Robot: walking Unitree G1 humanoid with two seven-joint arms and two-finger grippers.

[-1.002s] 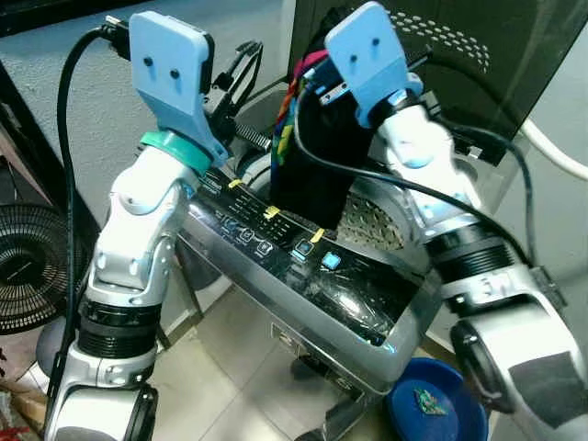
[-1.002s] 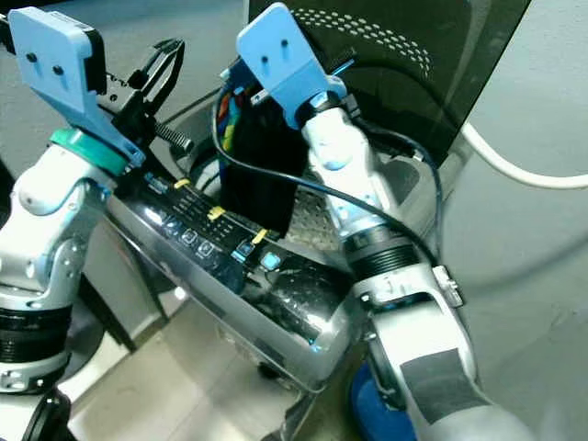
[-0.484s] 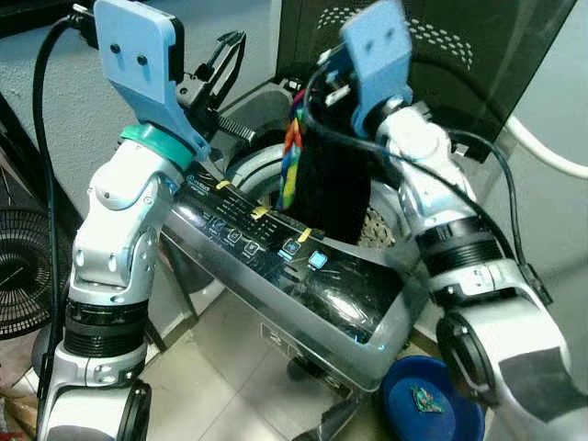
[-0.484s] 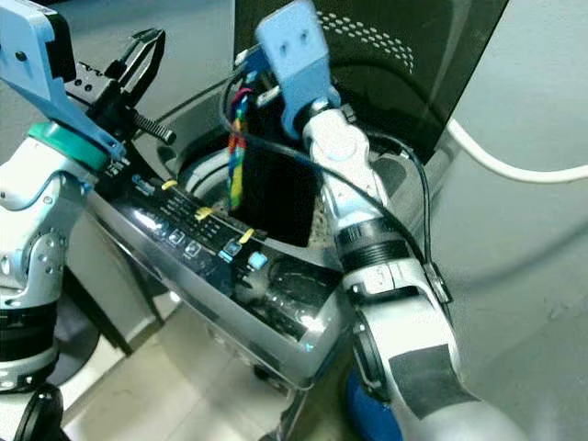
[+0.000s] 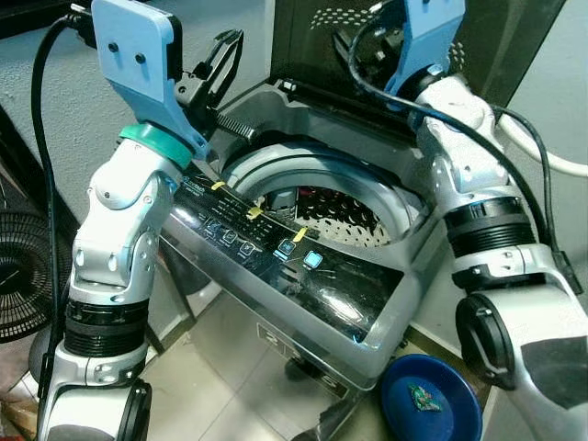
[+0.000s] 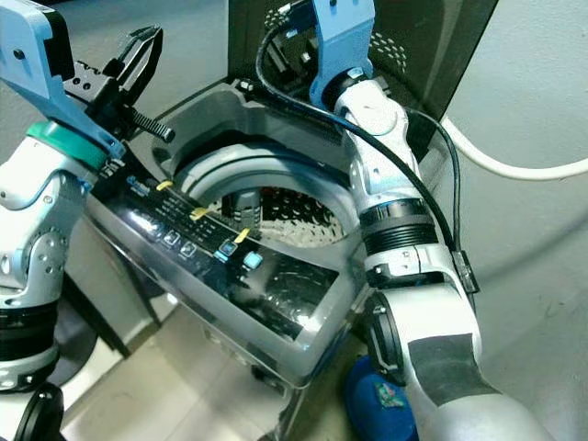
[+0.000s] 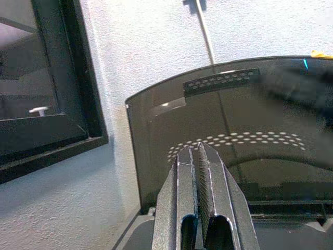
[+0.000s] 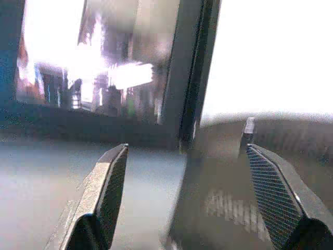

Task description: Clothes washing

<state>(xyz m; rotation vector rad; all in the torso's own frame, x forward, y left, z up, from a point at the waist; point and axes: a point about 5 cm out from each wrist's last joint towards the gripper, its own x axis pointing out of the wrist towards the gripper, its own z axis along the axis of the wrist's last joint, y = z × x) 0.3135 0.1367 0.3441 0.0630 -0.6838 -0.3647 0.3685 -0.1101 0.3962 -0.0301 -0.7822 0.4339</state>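
The dark garment (image 5: 287, 197) I held over the washing machine's drum (image 5: 354, 216) has just dropped inside; my right gripper (image 8: 187, 198) is spread empty above it, left gripper (image 7: 197, 172) pinched closed beside. Loading's progressing.

drum mouth (image 5: 322, 197) open, lid (image 5: 386, 37) up.

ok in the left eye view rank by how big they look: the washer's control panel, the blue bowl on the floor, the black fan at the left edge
1. Control panel, by far the largest.
2 and 3. Blue bowl and black fan look about alike; the frame edge cuts both off, so I won't rank them.
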